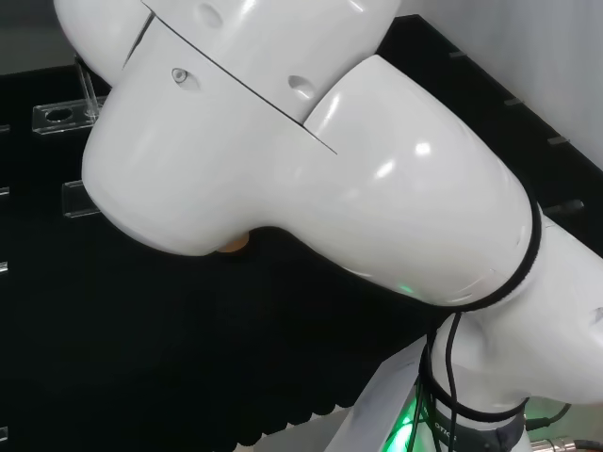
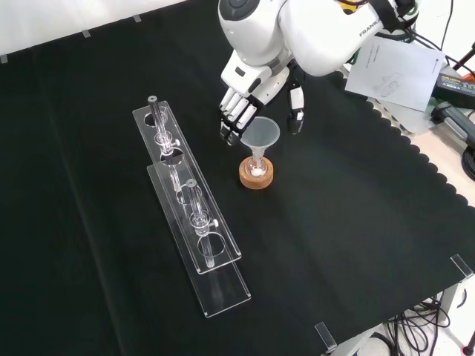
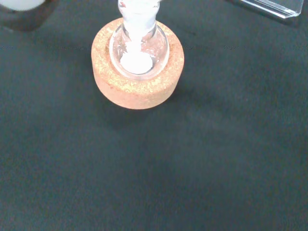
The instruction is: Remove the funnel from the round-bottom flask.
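Observation:
In the front view a clear funnel (image 2: 261,134) sits with its stem in the neck of a small round-bottom flask (image 2: 257,167), which rests on a cork ring (image 2: 257,178). My hand (image 2: 245,93) hangs just above and behind the funnel, open. Its fingers (image 2: 234,117) reach down at the funnel's left rim, and the thumb (image 2: 295,113) stands a little apart on the right. The wrist view looks down on the cork ring (image 3: 137,79) and the flask (image 3: 138,45), which has white powder in its bottom. A sliver of cork (image 1: 234,245) peeks out under the arm in the head view.
A long clear two-tier rack with glass tubes lies left of the flask in the front view. Papers (image 2: 393,68) and cables lie beyond the cloth's scalloped right edge. A rack corner (image 3: 274,6) shows in the wrist view.

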